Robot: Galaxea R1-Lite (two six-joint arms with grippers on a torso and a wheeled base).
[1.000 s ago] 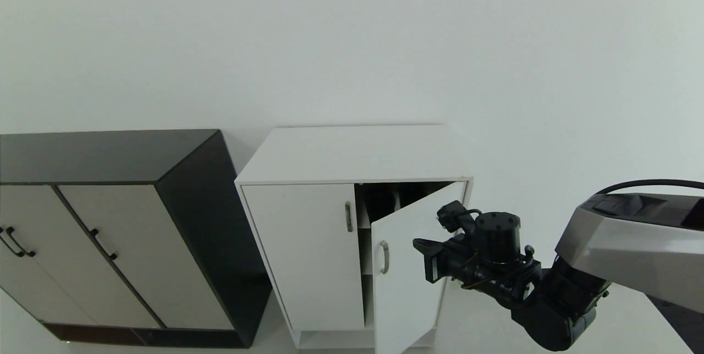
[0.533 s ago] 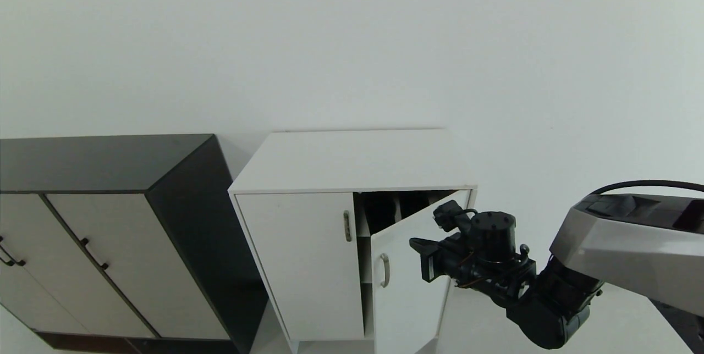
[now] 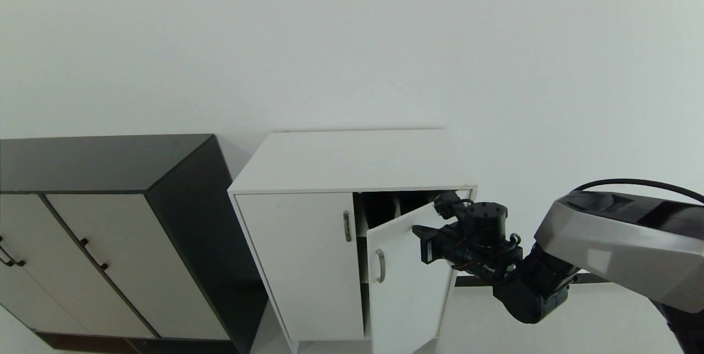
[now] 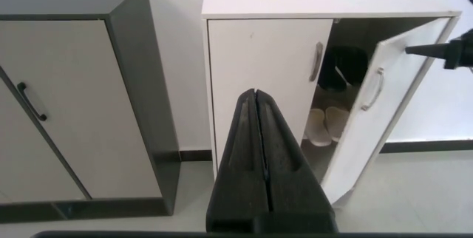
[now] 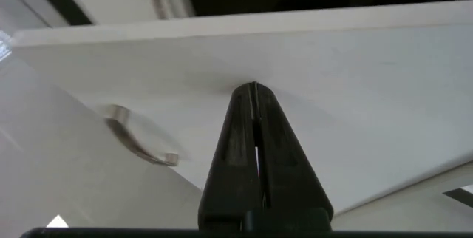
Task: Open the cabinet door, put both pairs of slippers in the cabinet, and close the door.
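Clamped shut on nothing at the right gripper point(image 3: 424, 244), tip against the ajar cabinet door point(image 3: 410, 293); likewise shut and empty at the left gripper point(image 4: 256, 94). Behind that door, white slippers point(image 4: 325, 123) and dark slippers point(image 4: 344, 64) on the shelves. At 9 o'clock of the white cabinet point(image 3: 352, 159), a black cabinet point(image 3: 110, 161). Swung nearer shut than a second ago.

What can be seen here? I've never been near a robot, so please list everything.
white cabinet: one, white, against the wall
left door: one, white, shut
right door: one, white, partly open
door handles: two, metal, one on each door
pale slippers: one pair, whitish, on a lower shelf inside
dark slippers: black, count unclear, on the shelf above
dark cabinet: one, black with pale shut doors, left of the white cabinet
left gripper: one, black, jaws shut, out in front of the cabinets
right gripper: one, black, jaws shut, tip at the right door's outer face
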